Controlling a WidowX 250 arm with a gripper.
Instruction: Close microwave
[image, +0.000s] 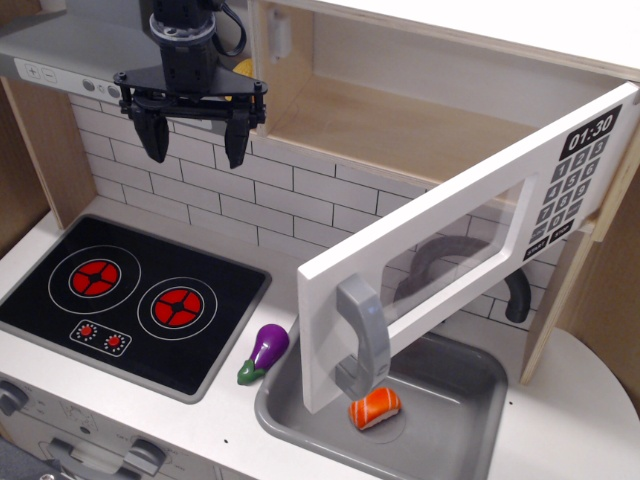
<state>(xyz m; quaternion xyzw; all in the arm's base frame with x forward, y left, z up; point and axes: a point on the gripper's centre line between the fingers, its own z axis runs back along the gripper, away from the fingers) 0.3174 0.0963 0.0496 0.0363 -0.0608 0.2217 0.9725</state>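
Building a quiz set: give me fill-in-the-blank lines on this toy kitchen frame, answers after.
1. The microwave door is swung ____.
2. The pincer hangs above the stove with its jaws ____.
3. The salmon piece lies in the ____.
4. The toy between stove and sink is a purple ____.

Answers: open; open; sink; eggplant

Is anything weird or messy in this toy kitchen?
Yes. The microwave door is swung wide open over the sink, leaving the wooden box empty. A salmon piece sits in the sink, and an eggplant lies on the counter beside the stove. The claw hangs open above.
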